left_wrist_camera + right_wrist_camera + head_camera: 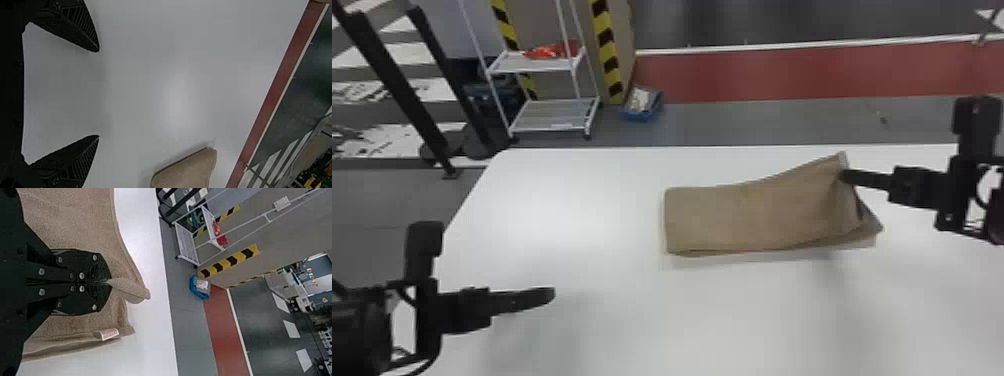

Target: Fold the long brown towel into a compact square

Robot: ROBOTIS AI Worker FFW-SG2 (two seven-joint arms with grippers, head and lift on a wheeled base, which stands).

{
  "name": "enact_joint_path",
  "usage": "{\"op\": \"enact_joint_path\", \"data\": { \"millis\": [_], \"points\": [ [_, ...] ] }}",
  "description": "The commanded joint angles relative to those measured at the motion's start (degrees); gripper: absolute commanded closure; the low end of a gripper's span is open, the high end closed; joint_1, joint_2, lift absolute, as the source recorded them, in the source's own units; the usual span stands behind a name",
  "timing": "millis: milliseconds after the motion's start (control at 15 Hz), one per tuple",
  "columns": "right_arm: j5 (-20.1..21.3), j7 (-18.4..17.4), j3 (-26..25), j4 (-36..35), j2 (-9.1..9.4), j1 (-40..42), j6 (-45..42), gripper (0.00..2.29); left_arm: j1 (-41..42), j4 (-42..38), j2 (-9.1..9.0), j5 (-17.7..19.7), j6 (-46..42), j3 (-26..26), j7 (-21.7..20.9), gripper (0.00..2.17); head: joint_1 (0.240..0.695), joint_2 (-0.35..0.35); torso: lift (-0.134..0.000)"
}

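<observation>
Brown cloth is nipped tight between the closed fingers of my right pincer (107, 282), which has a small fold near one corner of the towel (752, 215). The towel lies as a long strip on the white table (557, 210), right of its middle in the head view, its left end flat and its right end drawn up towards me. My left pincer (98, 94) is spread wide, holding nothing, well apart from the cloth. I judge a crosswise fold is next, and the grip worries me: with one corner caught, the near corner by the label (109, 334) could lag and leave the fold skewed. The layers look uneven there, so perhaps I haven't got them all, and the lower ones would stay behind. If I pull too low, friction could drag the whole strip instead
</observation>
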Motion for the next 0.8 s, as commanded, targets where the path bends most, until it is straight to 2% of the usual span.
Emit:
{"op": "enact_joint_path", "data": {
  "millis": [0, 67, 133, 400, 733],
  "points": [
    [0.9, -1.6, -0.3, 0.2, 0.05, 0.2, 0.1, 0.6, 0.0, 0.1, 0.0, 0.0, 0.0, 0.1, 0.0, 0.1, 0.695, 0.129, -0.125],
    [1.0, -2.0, -0.8, 0.2, 0.05, 0.2, 0.0, 0.2, 0.0, 0.3, 0.0, 0.0, 0.0, 0.1, 0.0, 0.1, 0.695, 0.126, -0.125],
    [1.2, -2.0, -0.9, 0.2, 0.05, 0.3, 0.1, 0.12, 0.0, 0.4, 0.0, 0.0, 0.0, 0.1, 0.1, 0.1, 0.695, 0.116, -0.125],
    [3.1, -2.1, -0.7, 0.0, 0.05, 0.7, 1.7, 0.07, 0.0, 0.5, 0.0, -0.1, 0.0, 0.0, 0.2, 0.1, 0.695, 0.109, -0.125],
    [9.1, -2.1, 1.0, 2.3, 0.05, -1.1, 2.8, 0.11, 0.1, 0.5, 0.0, -0.1, 0.0, 0.4, 0.0, 0.1, 0.695, 0.1, -0.125]
  ]
}}
